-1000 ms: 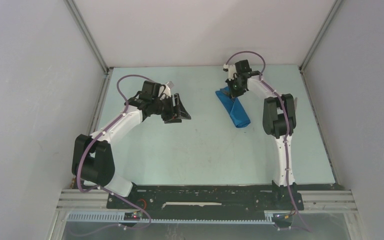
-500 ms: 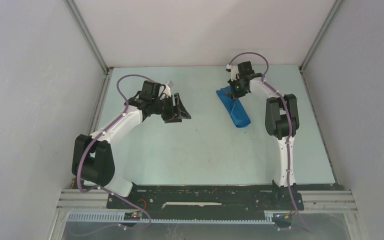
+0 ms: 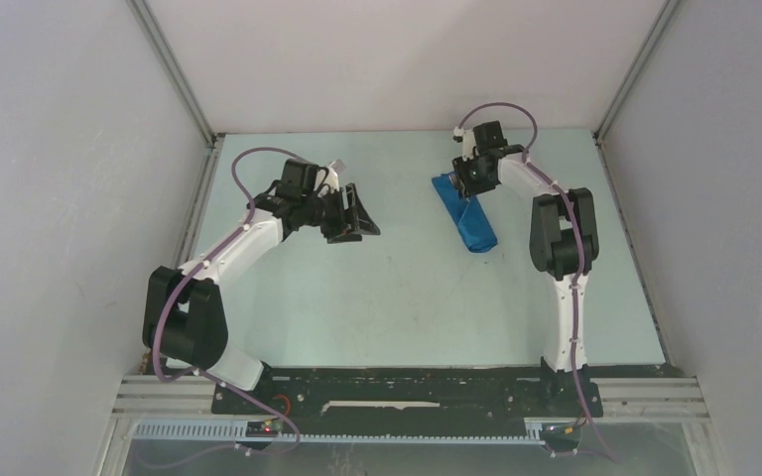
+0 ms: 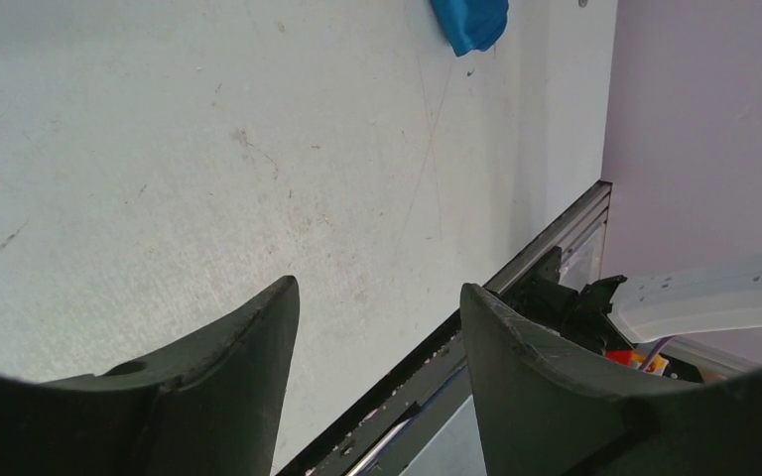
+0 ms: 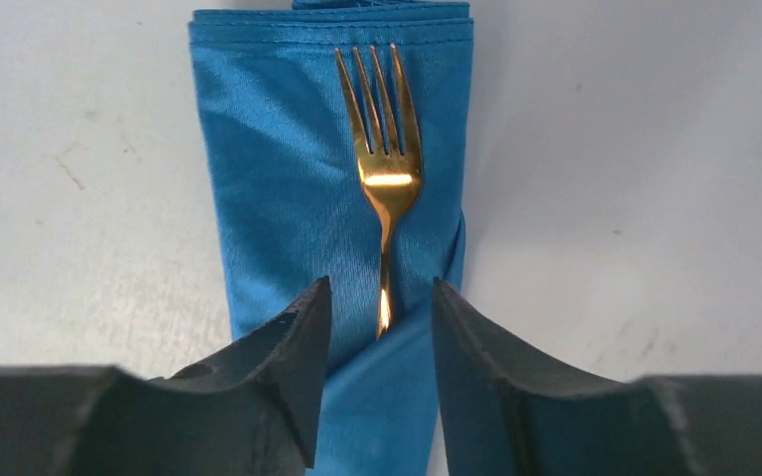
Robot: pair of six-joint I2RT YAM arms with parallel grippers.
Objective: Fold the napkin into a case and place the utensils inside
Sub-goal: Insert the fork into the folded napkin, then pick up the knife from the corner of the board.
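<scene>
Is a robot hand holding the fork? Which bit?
Nothing is held. The right gripper is open; the fork lies loose on the napkin, handle between the jaws. The left gripper is open and empty.

A gold fork (image 5: 387, 178) lies lengthwise on the narrow folded blue napkin (image 5: 278, 198), tines showing.

Bright, even light; soft shadows.

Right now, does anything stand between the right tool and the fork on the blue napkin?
Nothing visible does. The gold metal fork lies bare on the folded bright blue cloth napkin, and the open right tool points at its handle, whose near end seems to slip under a cloth fold.
</scene>
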